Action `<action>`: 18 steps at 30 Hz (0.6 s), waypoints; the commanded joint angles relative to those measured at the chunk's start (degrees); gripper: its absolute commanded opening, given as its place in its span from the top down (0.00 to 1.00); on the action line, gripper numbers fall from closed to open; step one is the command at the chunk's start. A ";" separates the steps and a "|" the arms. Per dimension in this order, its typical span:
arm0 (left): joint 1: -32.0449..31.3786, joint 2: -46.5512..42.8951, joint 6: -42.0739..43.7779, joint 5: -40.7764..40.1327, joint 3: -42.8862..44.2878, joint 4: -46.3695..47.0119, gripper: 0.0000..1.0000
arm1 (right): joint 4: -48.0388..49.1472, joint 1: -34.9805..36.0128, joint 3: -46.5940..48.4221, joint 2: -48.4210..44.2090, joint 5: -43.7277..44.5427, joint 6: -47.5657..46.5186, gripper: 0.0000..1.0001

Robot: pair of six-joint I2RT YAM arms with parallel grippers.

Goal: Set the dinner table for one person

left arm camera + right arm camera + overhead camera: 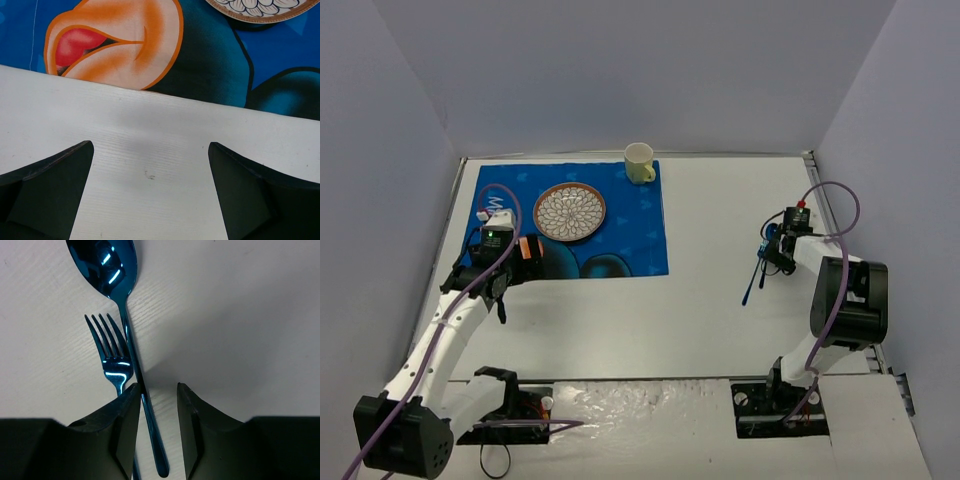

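Note:
On the white dinner table [710, 320] a blue cartoon placemat [625, 235] holds a patterned plate [570, 212] and a pale yellow cup [639, 163]. A shiny blue spoon [106, 265] and blue fork [113, 357] lie side by side on the table at the right [751, 283]. My right gripper [157, 386] is open low over them; the spoon handle runs between its fingers against the left one, and the fork handle goes under that finger. My left gripper [150, 145] is open and empty over bare table just before the placemat's near edge [280, 55]; the plate rim [260, 12] shows ahead.
Grey walls enclose the table on three sides. The metal rim runs along the right edge [817, 190]. Both arm bases and loose cables sit at the near edge [520, 410].

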 commanded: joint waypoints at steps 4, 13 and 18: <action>-2.03 -1.27 -0.92 -0.51 2.22 1.43 0.03 | -0.68 -0.21 3.32 3.53 5.03 -0.97 0.69; -2.42 0.50 -0.87 -0.99 2.53 1.56 0.03 | -0.68 -0.42 7.38 6.19 1.23 -4.68 0.71; -2.34 0.84 -0.87 -1.09 2.61 1.47 0.03 | -0.71 -0.20 10.11 7.34 1.07 -6.17 0.71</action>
